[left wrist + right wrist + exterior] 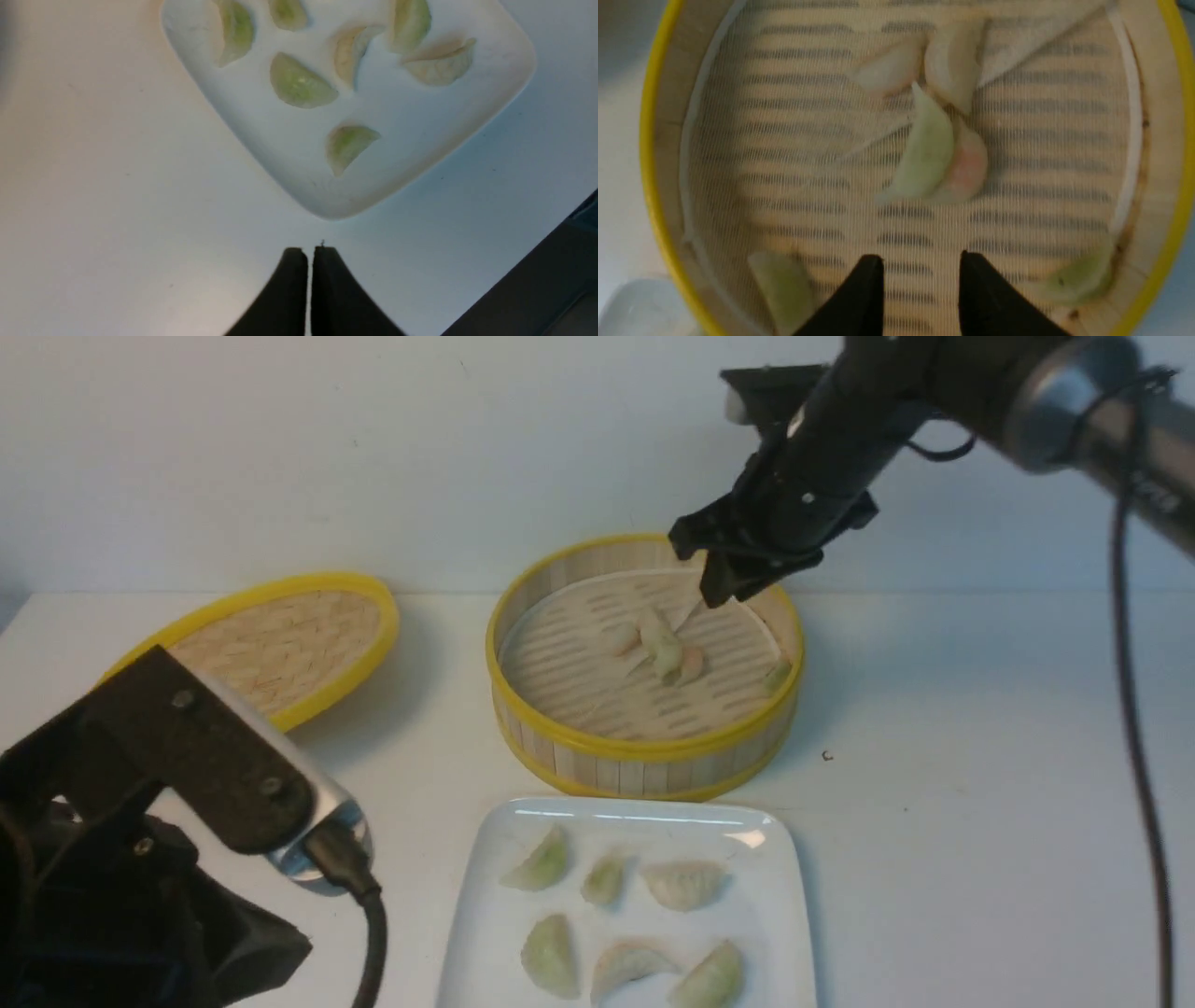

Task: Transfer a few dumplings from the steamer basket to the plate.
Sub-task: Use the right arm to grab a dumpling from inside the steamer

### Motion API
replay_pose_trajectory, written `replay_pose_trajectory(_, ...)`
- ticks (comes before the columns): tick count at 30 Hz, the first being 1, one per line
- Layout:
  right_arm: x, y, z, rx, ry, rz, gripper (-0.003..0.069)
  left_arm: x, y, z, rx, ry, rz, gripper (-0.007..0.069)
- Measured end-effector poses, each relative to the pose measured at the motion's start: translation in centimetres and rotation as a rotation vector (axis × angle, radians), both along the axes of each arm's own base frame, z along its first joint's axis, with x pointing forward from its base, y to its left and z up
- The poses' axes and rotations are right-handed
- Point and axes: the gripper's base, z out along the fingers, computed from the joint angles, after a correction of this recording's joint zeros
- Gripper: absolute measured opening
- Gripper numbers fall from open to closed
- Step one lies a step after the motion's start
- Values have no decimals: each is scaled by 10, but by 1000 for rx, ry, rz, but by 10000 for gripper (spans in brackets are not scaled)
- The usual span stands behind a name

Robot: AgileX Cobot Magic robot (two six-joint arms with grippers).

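Closest in, the left arm (187, 775) is well above the desk (980, 756). Its left pincer (308, 261) is closed on nothing, tips pointing at the plate's (289, 154) nearest corner. Several dumplings already lie on that plate, so this arm is well away from the steamer basket (644, 747).

The right pincer (920, 266) is the one placed to act. It hangs inside the basket's far rim, jaws parted and empty, tips above the slotted liner. A green dumpling (924, 154) lies straight ahead of the gap between the tips, near but not yet between them. A pink dumpling (969, 168) is pressed against one flank of it.

The green one's long axis runs roughly along the pincer's line of reach, slightly slanted. The jaws would therefore close across its narrow width, which suits a grasp. Because the pink one touches it, the jaws as they stand may catch both.

Two paler dumplings (952, 65) sit beyond the pair, and two green ones lie out to either side of the tips, near the basket wall. The woven lid (280, 644) rests well off to the side.
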Motion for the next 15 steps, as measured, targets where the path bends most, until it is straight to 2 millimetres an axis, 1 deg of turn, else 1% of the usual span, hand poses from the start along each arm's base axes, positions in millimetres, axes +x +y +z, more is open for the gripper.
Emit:
replay_pose_trajectory(1,5,4,-2,5,-15,2,259,-1,2,0,10,-5,10,-6)
replay_pose_trajectory(2,12,10,-13,2,-15,9,298,-4,8,2,27,-22,32,-6)
replay_pose_trajectory(3,17,14,-16,6,-32,12,323,-6,12,4,42,-33,50,-6)
replay_pose_trajectory(5,28,23,-32,-5,-48,20,384,-13,25,9,76,-76,116,-6)
replay_pose_trajectory(6,30,25,-34,-11,-60,22,399,-14,28,9,88,-84,130,-6)
replay_pose_trajectory(8,35,29,-45,-30,-65,27,442,-20,40,14,112,-130,191,-6)
replay_pose_trajectory(11,36,33,-58,-47,-51,36,462,-27,52,19,130,-181,254,-6)
replay_pose_trajectory(15,35,38,-69,-70,-40,51,466,-35,64,25,115,-244,319,-6)
